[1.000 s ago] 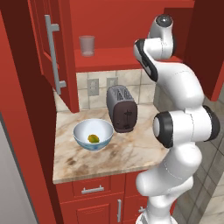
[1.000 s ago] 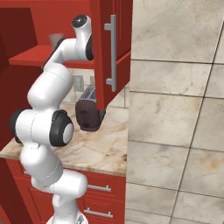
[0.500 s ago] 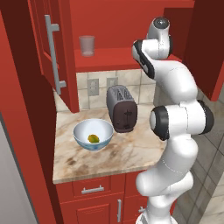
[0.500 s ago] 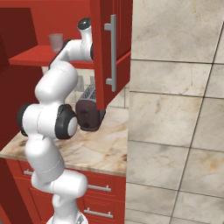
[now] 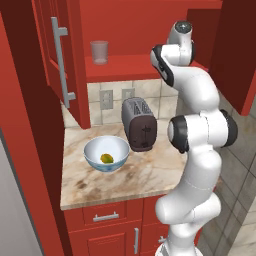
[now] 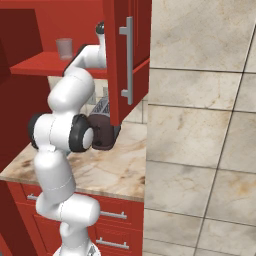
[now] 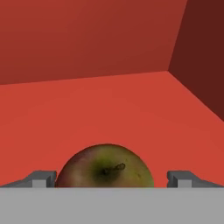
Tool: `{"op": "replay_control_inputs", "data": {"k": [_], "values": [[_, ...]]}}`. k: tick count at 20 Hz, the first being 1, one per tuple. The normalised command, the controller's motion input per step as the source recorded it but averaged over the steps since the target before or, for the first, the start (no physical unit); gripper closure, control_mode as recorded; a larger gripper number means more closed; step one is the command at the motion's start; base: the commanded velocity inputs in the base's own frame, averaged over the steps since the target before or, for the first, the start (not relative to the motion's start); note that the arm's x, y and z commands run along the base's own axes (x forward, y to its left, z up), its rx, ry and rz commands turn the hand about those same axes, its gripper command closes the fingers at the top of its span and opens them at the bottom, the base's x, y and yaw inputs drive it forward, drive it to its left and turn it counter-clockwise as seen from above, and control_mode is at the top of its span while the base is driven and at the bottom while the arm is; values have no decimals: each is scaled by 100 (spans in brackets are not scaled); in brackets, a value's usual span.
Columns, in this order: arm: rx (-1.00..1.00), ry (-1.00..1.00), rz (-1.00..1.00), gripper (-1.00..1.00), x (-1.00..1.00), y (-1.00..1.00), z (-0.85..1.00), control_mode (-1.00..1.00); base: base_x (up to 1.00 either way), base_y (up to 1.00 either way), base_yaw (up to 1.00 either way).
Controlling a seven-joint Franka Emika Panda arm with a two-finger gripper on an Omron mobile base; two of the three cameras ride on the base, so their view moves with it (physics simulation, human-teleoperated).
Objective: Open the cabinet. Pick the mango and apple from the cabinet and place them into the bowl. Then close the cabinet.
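Main risk: apple [image 7: 105, 168] is round and free on the cabinet [image 5: 145, 30] shelf. If the tool [image 7: 111, 178] closes off-centre or too shallow, one finger hits first and the fruit rolls toward the back wall or pops out of the pinch. Second risk: on the way out, the arm passes close to the open right door, so a clipped door or shelf edge could knock the apple loose before it gets to the bowl [image 5: 106, 152].

Tool is spread wide, one fingertip on either side of the apple, gap visible only on the right side, nothing held. Can't tell if any part touches the fruit.

Mango [image 5: 106, 158] already sits in the bowl, on the surface [image 5: 150, 172] just left of the toaster [image 5: 139, 123]. Glass cup [image 5: 99, 51] is on the shelf, well left of the arm.
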Motion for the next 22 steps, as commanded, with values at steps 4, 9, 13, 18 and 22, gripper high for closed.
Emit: {"op": "replay_control_inputs", "data": {"k": [4,9,13,18,22], "values": [[0,1,0,-100,17,0,-16,-100,0,0,0],[0,4,0,100,12,0,-13,-100,0,0,0],[0,6,0,100,6,0,-15,-100,0,0,0],[-2,-2,0,100,0,-1,-13,-100,0,0,0],[-6,-19,0,100,0,0,-19,-100,0,0,0]]}}
